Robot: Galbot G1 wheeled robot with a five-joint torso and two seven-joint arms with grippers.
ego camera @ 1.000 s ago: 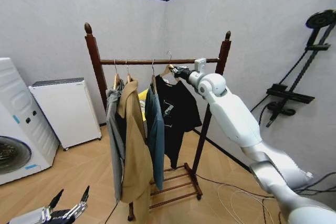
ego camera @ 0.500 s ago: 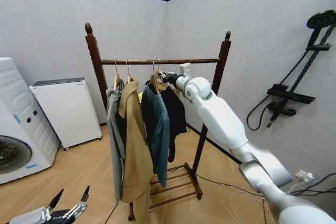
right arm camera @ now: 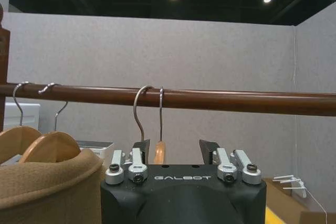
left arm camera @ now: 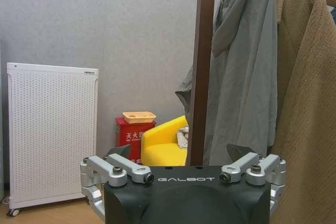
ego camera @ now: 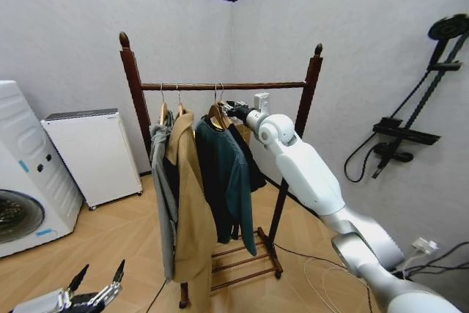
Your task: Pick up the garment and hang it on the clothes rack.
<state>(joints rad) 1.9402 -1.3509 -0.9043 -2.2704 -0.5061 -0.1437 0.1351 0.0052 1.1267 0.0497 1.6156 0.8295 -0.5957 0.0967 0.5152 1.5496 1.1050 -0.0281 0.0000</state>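
The garment, a black top, hangs at the right end of the row on the clothes rack, mostly hidden behind a dark teal shirt. In the right wrist view its thin metal hook sits over the rack's bar. The pale wooden hanger neck stands between the parted fingers of my right gripper, nearer one finger. From the head view my right gripper is just under the bar at that hanger. My left gripper is held well above the floor, open and holding nothing.
A grey hoodie and a long tan coat hang left of the teal shirt. A washing machine and a white appliance stand at the left wall. Cables lie on the floor to the right, below a black fixture on the wall.
My right arm has carried the black top leftward along the bar, up against the teal shirt, which has swung round in front of it. The left arm has stayed put.
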